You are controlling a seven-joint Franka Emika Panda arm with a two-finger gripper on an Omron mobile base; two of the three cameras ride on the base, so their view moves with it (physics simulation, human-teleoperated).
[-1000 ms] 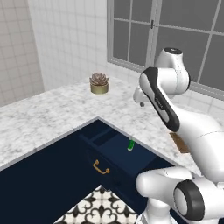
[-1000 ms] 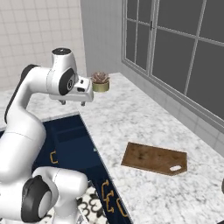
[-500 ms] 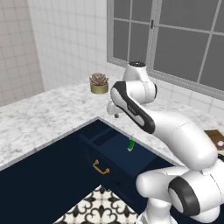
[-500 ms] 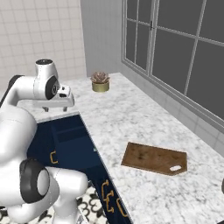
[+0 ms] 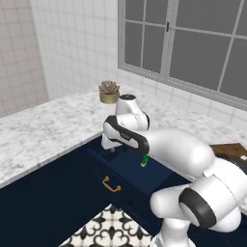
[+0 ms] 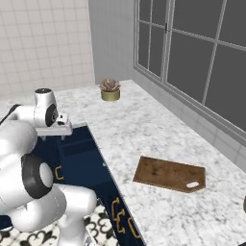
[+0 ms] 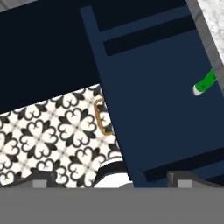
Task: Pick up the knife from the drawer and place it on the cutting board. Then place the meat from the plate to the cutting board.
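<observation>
Now knife (image 7: 204, 82) lies diagonally in drawer (image 7: 153, 109).

The left base view looks from behind the white robot arm (image 5: 169, 149), on its left side, forward and down at the pulled-out navy-blue box drawer (image 5: 130, 169) and the grey-white marble counter (image 5: 48, 130). The right base view looks from the other side along the same counter (image 6: 144, 139). Both show the small potted plant (image 5: 109, 91) (image 6: 110, 89) near the window. The hand view looks down from close above into the drawer (image 7: 162, 100) and at the black-and-white patterned floor (image 7: 57, 131).
</observation>
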